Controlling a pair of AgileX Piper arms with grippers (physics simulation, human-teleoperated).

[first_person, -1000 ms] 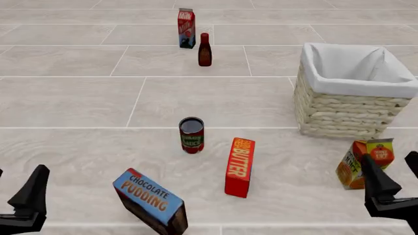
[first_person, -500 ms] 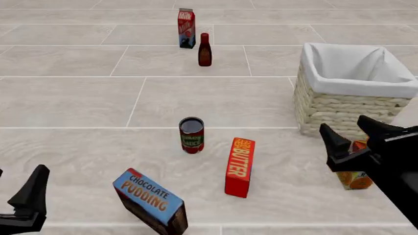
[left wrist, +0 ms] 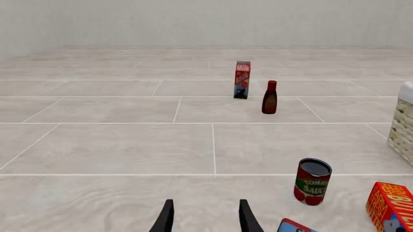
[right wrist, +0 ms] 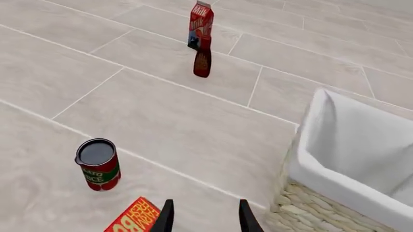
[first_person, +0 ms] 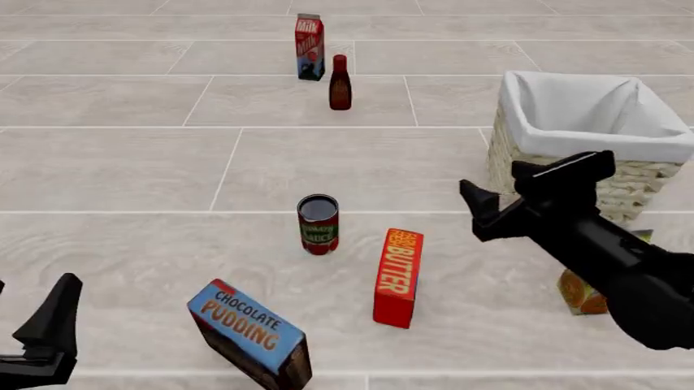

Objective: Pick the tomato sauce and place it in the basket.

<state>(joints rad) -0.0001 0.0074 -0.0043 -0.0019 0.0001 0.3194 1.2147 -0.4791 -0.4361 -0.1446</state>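
My right end effector [first_person: 509, 188] is hovering spread and empty above the counter, between the tomato sauce and the basket.

The tomato sauce [first_person: 318, 224] is standing upright on the counter [first_person: 130, 162], near the middle, apart from both my end effectors, with the butter box [first_person: 398, 277] lying flat just to its right and the chocolate pudding box [first_person: 250, 333] nearer to me. The basket [first_person: 580, 150] is sitting at the right (its white lining is showing). My left end effector [left wrist: 204, 220] is waiting low at the near left, fingers parted, gripping nothing. A milk carton [first_person: 310, 46] and a dark-red bottle [first_person: 340, 82] are standing at the far side; a juice carton [first_person: 580, 294] is showing partly behind my right arm.
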